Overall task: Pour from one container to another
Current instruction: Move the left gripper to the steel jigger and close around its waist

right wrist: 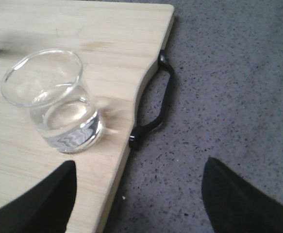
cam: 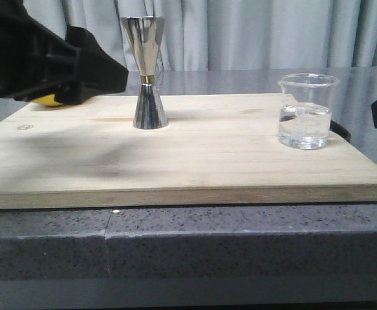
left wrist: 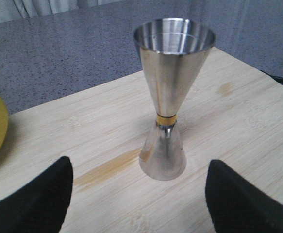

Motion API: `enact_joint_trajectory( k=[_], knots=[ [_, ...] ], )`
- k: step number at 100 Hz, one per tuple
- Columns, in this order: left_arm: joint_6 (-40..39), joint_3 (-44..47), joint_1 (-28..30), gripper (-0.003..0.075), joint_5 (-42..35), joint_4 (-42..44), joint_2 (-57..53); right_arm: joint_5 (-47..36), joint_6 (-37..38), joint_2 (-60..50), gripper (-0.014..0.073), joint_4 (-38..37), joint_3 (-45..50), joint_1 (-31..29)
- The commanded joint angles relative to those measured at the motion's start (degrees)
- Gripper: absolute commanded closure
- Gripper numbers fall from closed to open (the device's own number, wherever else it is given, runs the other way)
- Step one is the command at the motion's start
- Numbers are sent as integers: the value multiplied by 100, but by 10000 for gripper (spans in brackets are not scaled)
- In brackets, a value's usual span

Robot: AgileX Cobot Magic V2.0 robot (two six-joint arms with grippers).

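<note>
Here the left hand (left wrist: 137, 199) hangs spread before the tall steel hourglass jigger (left wrist: 169, 97), upright on the pale wooden board (cam: 207, 155). The right hand (right wrist: 139, 199), spread too, hovers near the small clear glass beaker (right wrist: 54, 99) by the board's black-handled edge, over the grey bench (cam: 240, 226).

Upright steel jigger (cam: 145, 72), glass beaker (cam: 305, 111) (part-filled) apart

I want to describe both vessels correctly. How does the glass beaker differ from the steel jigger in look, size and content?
The glass beaker is clear and straight-walled; the steel jigger is shiny, opaque and hourglass-shaped, with a gold band at its waist. The beaker is shorter and wider; the jigger is taller and narrower. The beaker holds clear liquid to about half its height; the jigger's upper cup looks empty. Both stand upright on the wooden board, apart and ungripped.
</note>
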Motion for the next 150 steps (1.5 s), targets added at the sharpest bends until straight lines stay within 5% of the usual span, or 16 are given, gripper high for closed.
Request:
enact_joint_trajectory(
  k=[1,24,97,150],
  knots=[
    [-201,-194,-108,194,-871,146,106,-484,-52,-15,106,9,-152,5],
    [-825,-205,-133,194,-1771,646,598,-570,-52,-15,106,9,-152,5],
    [-982,-1026,-133,197,-2043,870,1666,-638,-52,-15,106,9,-152,5],
    [-982,-1026,-120,501,-2130,870,1690,-642,-52,-15,106,9,-152,5]
  ],
)
